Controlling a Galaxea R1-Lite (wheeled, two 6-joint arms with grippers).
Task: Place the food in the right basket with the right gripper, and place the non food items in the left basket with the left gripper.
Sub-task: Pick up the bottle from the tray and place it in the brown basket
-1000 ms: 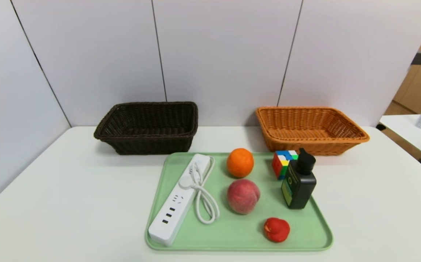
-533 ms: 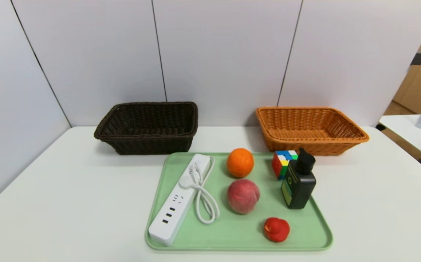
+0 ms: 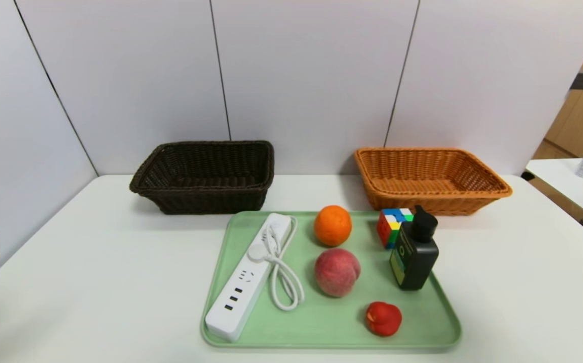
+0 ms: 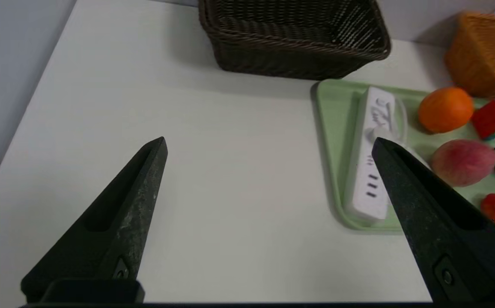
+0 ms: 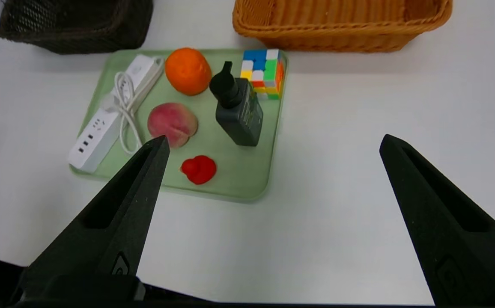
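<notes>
The left pincer (image 4: 269, 145) hangs with its fingers spread wide and empty above bare counter (image 3: 95, 282), and ahead of it stands the dark basket (image 3: 206, 176), also empty. Off to its inner side lies the green tray (image 3: 332, 322), whose nearest item to this pincer is the white power strip (image 3: 243, 285) with its looped cord (image 3: 284, 272) alongside; the strip looks stiff and fairly light, best pinched across its narrow width near the middle, while the cord is floppy and could trail or snag. Further along sit the orange (image 3: 332, 225) and, closer to the robot, the peach (image 3: 337, 271): both round and prone to roll, the peach likely soft and easily bruised, so a gentle grip across the widest part seems wise. The small red food item (image 3: 383, 318) lies nearest the tray's front edge, just ahead of the right pincer (image 5: 273, 145), which is likewise spread wide and holds nothing, over the counter. The colour cube (image 3: 392, 226) is rigid and flat-sided, easy to clamp; the black pump bottle (image 3: 413, 254) beside it stands upright, probably heavier and smooth, best taken round its body. Beyond waits the orange basket (image 3: 430, 176), empty.
</notes>
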